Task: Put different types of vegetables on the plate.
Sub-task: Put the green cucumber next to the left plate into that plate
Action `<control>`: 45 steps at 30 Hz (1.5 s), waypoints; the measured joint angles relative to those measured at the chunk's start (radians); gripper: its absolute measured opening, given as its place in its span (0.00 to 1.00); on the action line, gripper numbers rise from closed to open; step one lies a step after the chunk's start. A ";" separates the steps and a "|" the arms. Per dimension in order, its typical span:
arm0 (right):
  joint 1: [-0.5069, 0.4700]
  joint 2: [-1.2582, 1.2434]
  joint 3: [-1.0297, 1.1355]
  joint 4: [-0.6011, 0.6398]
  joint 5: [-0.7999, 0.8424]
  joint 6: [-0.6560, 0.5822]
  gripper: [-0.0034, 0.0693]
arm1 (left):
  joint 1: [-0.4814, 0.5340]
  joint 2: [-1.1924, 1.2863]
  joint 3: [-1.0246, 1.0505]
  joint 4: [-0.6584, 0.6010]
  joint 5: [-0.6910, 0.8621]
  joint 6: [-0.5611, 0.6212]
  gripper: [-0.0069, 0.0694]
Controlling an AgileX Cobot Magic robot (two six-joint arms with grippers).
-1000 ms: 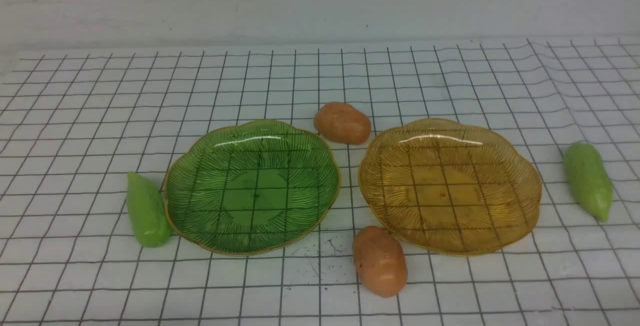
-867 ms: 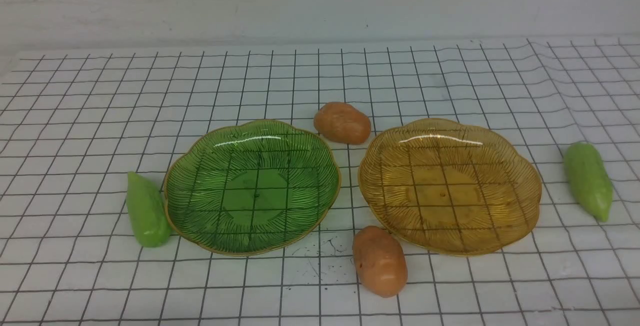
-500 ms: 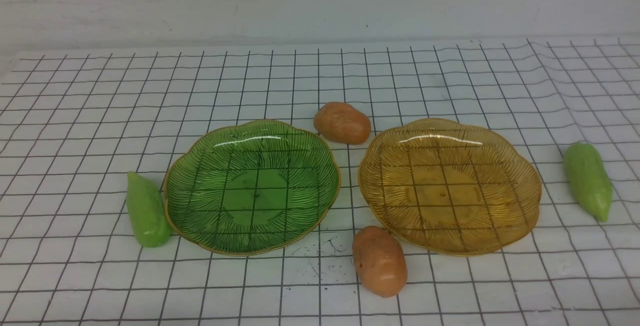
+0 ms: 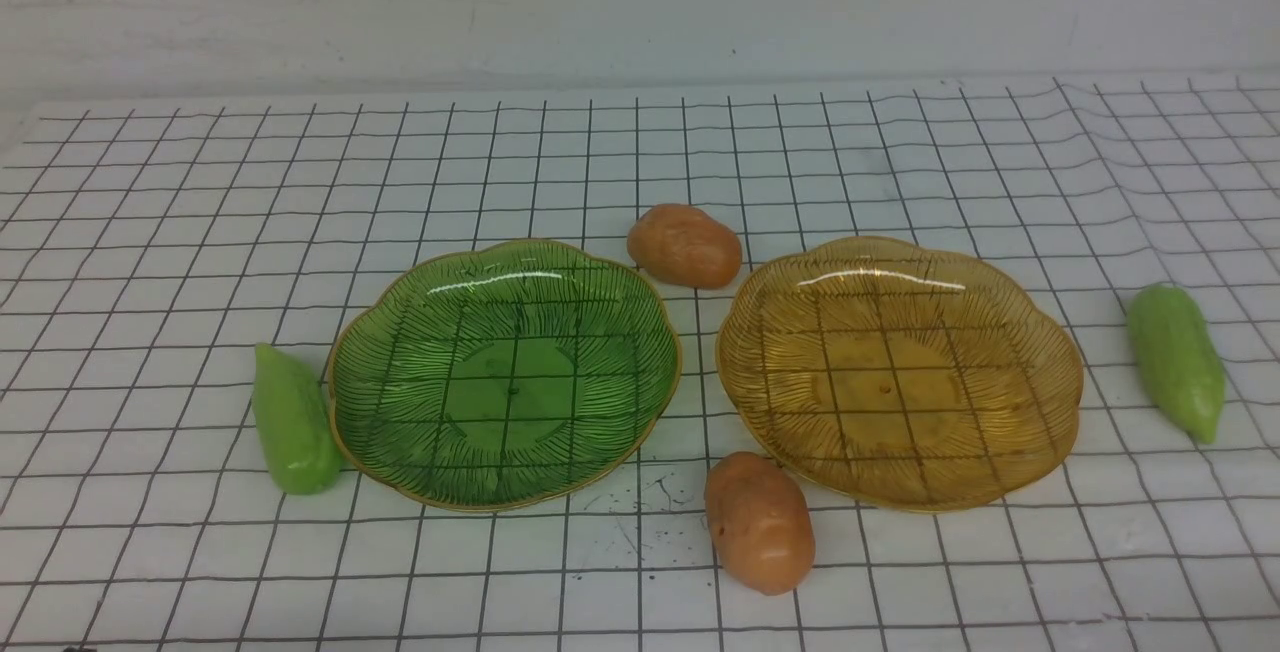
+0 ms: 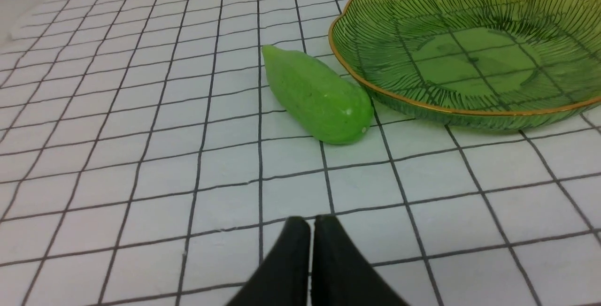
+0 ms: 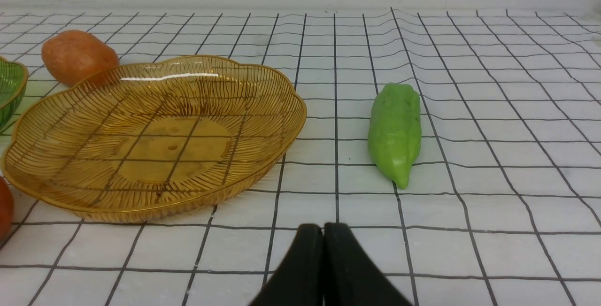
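No words, labels, brands, numbers or signs can be read anywhere in these views, near or far.

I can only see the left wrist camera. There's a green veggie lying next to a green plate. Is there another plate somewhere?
Observer: Yes. An amber plate sits to the right of the green plate, and it is empty.
Operator: Are there any veggies that aren't green?
Observer: Two orange-brown ones. The far potato lies behind the gap between the plates, and the near potato lies in front of it.
Operator: What's the other arm doing?
Observer: The right gripper is shut and holds nothing. It points toward a second green vegetable.
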 joint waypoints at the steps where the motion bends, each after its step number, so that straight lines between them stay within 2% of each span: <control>1: 0.000 0.000 0.000 0.000 0.000 0.000 0.03 | 0.000 0.000 0.000 -0.048 -0.024 -0.010 0.08; 4: 0.000 0.000 0.000 0.000 0.000 0.000 0.03 | 0.000 0.000 0.000 -0.213 -0.084 -0.078 0.08; 6: 0.000 0.000 0.000 0.000 0.000 0.000 0.03 | 0.000 0.000 0.000 -0.429 -0.131 -0.138 0.08; 8: 0.000 0.000 0.000 0.000 0.000 0.000 0.03 | 0.000 0.000 0.000 -0.498 -0.139 -0.152 0.08; 9: 0.000 0.000 0.000 0.000 0.000 0.000 0.03 | 0.000 0.000 0.000 -0.574 -0.147 -0.152 0.08; 10: 0.000 0.000 0.000 0.000 0.000 0.000 0.03 | 0.000 0.000 0.000 -0.586 -0.148 -0.152 0.08; 12: 0.000 0.000 0.000 0.000 0.000 0.000 0.03 | 0.000 0.000 0.000 -0.711 -0.188 -0.158 0.08; 17: 0.000 0.000 0.000 0.004 -0.002 0.003 0.03 | 0.000 0.000 0.000 -0.819 -0.357 -0.159 0.08; 18: 0.000 0.000 0.000 0.017 -0.008 0.013 0.03 | 0.000 0.000 0.000 -0.826 -0.394 -0.159 0.08; 20: 0.000 0.000 0.006 0.127 -0.066 0.083 0.03 | 0.000 0.000 -0.018 -0.835 -0.470 -0.167 0.08; 23: 0.000 0.000 0.008 0.392 -0.256 0.238 0.03 | 0.000 0.003 -0.161 -0.812 -0.437 -0.152 0.08; 27: 0.000 0.000 0.008 0.650 -0.413 0.329 0.03 | 0.000 0.147 -0.376 -0.719 -0.159 -0.070 0.08; 29: 0.000 0.000 0.008 0.731 -0.459 0.325 0.03 | 0.000 0.295 -0.492 -0.634 0.088 -0.052 0.08; 31: 0.000 0.000 0.008 0.767 -0.478 0.300 0.03 | 0.000 0.486 -0.576 -0.545 0.273 -0.050 0.08; 33: 0.000 0.000 0.008 0.772 -0.482 0.286 0.03 | 0.000 0.618 -0.623 -0.470 0.361 -0.049 0.08; 39: 0.002 0.000 0.008 0.796 -0.445 0.308 0.03 | 0.001 1.014 -0.770 -0.341 0.412 -0.048 0.08; 42: 0.023 0.000 -0.008 0.792 -0.306 0.310 0.03 | 0.001 1.172 -0.877 -0.337 0.419 -0.048 0.08; 45: 0.066 0.001 -0.099 0.731 -0.106 0.231 0.03 | 0.011 1.328 -0.997 -0.338 0.440 -0.048 0.08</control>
